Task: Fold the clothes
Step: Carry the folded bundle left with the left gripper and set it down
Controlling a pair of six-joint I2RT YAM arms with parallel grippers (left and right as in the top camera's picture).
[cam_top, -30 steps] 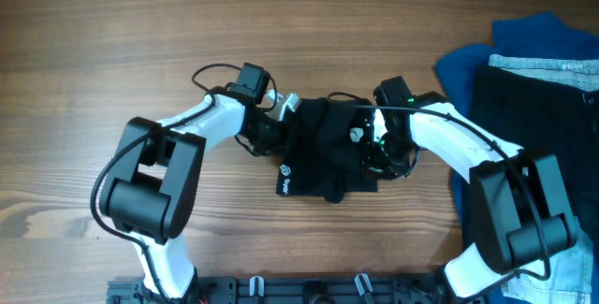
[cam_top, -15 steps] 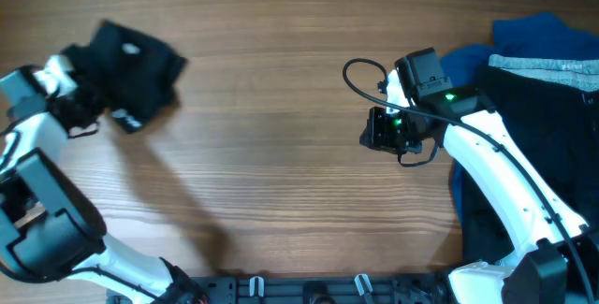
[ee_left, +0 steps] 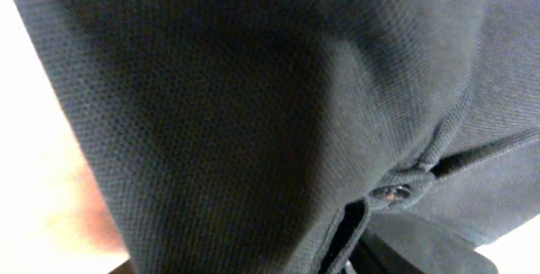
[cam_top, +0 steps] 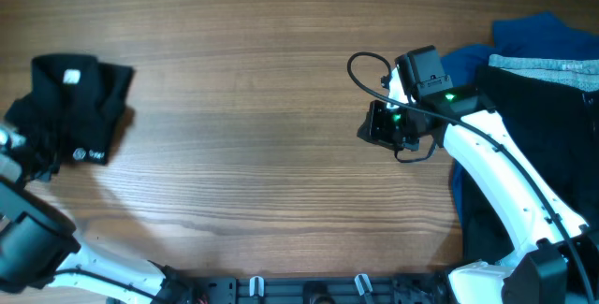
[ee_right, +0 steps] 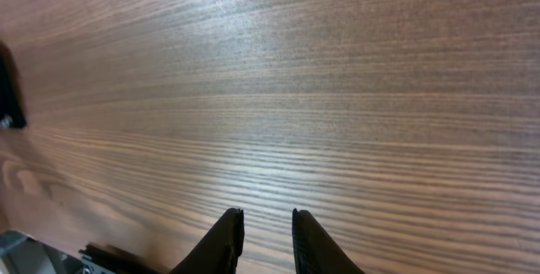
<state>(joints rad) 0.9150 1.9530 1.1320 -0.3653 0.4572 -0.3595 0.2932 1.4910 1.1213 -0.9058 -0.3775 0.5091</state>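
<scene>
The clothes [cam_top: 77, 106], a black shirt folded into a small bundle, lie at the table's far left with the white neck label and small white logo showing. My left gripper [cam_top: 39, 150] is at the bundle's lower left edge, dark against the fabric. In the left wrist view, black fabric [ee_left: 253, 97] with a button [ee_left: 390, 193] fills the frame and hides the jaws. My right gripper [cam_top: 372, 124] hovers over bare wood right of centre. In the right wrist view the right gripper [ee_right: 263, 215] has its fingers slightly apart with nothing between them.
A bright blue garment [cam_top: 524, 37] and a black garment with a grey waistband [cam_top: 543, 64] are piled at the right edge, under my right arm. A black rail [cam_top: 309, 290] runs along the table's front edge.
My left arm has swept the folded shirt from the table's middle to the far left. My right gripper has let go of it, risen and parted its fingers.
</scene>
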